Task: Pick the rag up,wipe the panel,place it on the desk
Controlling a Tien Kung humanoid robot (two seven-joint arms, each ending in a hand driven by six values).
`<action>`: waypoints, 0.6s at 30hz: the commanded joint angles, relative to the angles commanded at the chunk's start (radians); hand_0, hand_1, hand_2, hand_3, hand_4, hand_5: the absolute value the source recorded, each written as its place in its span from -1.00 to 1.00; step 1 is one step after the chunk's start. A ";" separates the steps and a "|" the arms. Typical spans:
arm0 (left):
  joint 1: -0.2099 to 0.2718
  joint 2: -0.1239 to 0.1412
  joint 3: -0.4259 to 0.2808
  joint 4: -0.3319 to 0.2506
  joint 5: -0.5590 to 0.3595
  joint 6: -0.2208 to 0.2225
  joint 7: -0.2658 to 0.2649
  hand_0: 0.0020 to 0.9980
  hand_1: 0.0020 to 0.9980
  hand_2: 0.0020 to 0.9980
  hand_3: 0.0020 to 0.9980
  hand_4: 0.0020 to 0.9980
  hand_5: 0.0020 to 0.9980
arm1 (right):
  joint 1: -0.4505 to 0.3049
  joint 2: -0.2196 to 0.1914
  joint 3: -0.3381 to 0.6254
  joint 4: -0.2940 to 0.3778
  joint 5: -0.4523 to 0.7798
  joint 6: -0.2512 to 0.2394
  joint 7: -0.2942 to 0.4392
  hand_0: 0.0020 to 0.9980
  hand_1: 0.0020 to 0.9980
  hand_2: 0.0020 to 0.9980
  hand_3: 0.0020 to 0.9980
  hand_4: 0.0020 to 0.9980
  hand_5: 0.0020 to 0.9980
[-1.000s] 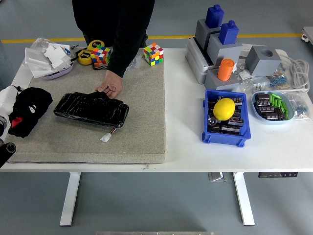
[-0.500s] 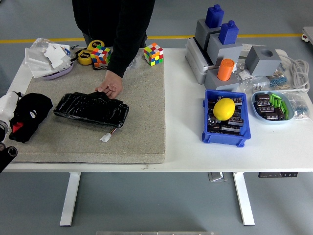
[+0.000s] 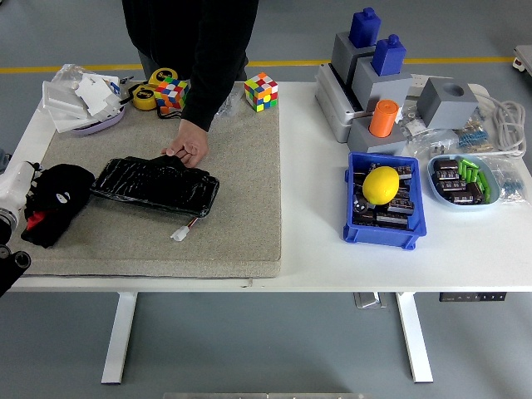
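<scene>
Black rag [image 3: 55, 202] bunched at mat's left edge, beside panel [image 3: 155, 184] | soft, light, floppy: pinch a raised fold | left robot hand [image 3: 12, 195] touches it; you can't confirm grip.

Bright, even, sharp; soft faint shadows.
</scene>
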 joint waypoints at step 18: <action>-0.025 0.030 -0.010 -0.009 0.016 -0.059 0.038 -0.14 0.25 0.36 0.53 1.00 0.24 | 0.001 0.004 0.013 -0.001 0.000 0.000 0.002 0.46 0.32 0.37 0.23 1.00 0.12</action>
